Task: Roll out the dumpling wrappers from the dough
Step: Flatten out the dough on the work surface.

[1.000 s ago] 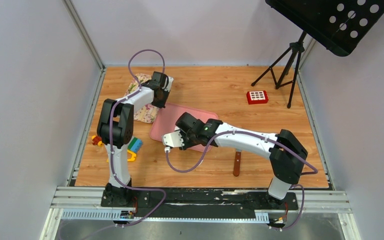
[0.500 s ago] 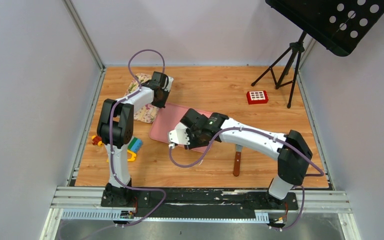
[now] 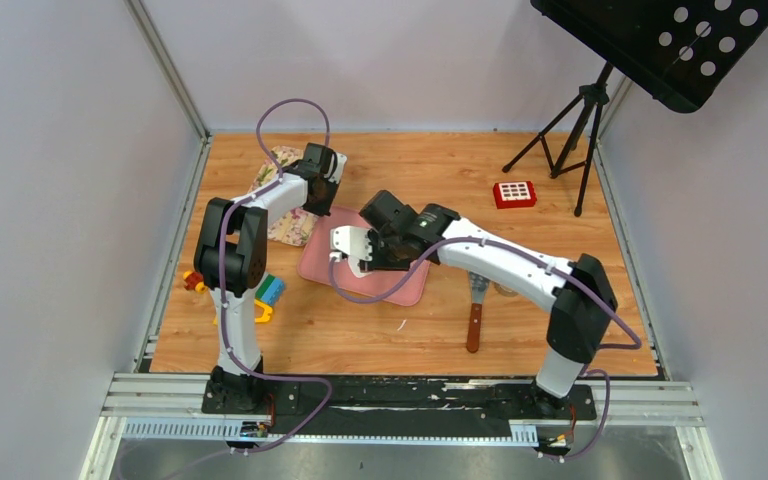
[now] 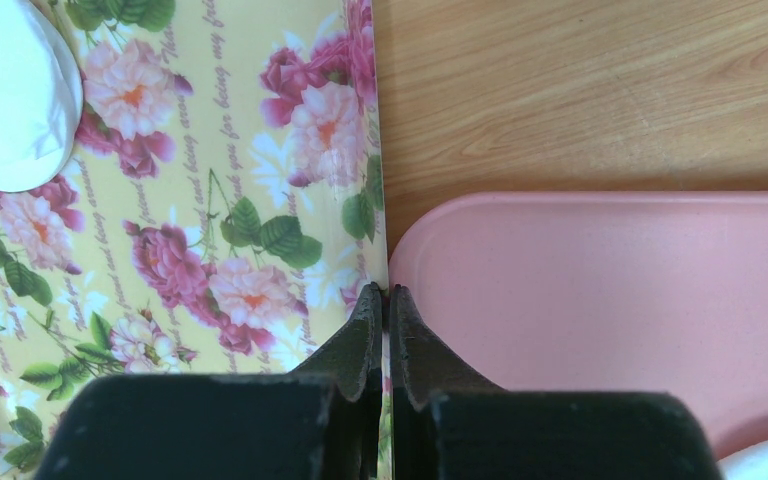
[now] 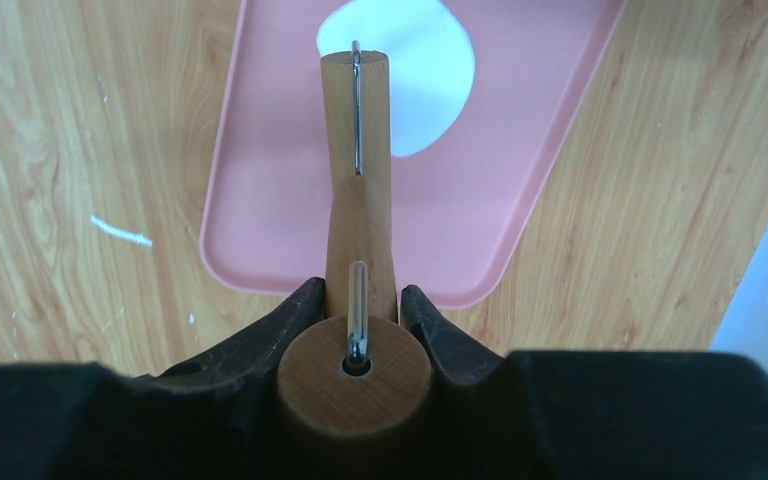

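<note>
My right gripper (image 5: 360,295) is shut on the wooden roller (image 5: 356,375), whose handle points out over the pink tray (image 5: 270,200). A flattened white oval of dough (image 5: 415,90) lies near the tray's middle, partly hidden behind the handle. From above, the right gripper (image 3: 352,250) hangs over the tray (image 3: 405,285) and covers the dough. My left gripper (image 4: 382,297) is shut on the rim of the floral plate (image 4: 210,180), right beside the tray (image 4: 600,290). A round white dumpling wrapper (image 4: 5,90) lies on that plate.
A wooden-handled scraper (image 3: 475,312) lies on the table right of the tray. Coloured toy blocks (image 3: 265,295) sit by the left arm. A red box (image 3: 514,194) and a tripod (image 3: 570,130) stand at the back right. A small white scrap (image 5: 120,232) lies near the tray.
The right arm has lifted the roller higher over the tray. The left arm and gripper have not moved.
</note>
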Controlling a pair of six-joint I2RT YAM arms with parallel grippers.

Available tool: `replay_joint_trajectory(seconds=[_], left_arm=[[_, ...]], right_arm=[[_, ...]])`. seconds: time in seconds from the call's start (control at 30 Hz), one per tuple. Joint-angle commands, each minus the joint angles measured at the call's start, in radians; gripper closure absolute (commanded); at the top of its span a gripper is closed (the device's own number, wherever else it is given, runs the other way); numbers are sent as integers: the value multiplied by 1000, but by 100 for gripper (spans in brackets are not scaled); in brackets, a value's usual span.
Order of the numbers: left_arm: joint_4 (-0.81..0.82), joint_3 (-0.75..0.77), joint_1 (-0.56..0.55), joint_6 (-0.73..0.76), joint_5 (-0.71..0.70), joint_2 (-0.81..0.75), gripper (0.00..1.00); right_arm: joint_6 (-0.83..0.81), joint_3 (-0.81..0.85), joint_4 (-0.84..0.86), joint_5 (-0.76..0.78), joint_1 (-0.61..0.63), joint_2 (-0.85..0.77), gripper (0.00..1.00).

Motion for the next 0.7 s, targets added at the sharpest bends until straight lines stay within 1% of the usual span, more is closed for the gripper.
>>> replay_joint_trajectory(seconds=[0.0,0.13,0.4,0.67], left_arm=[[-49,-29,1,4,-10,35,100],[-49,-30,1,4,-8,34,100],[-45,-34,1,4,-3,30,100],[-45,-34,1,2,-3,30,100]], right_arm=[[54,100,84,-1,2,93,100],[45,141,85,16,2,178,100],[7,94,78,94,-1,279,100],[-7,101,20,46,-1,309,100]])
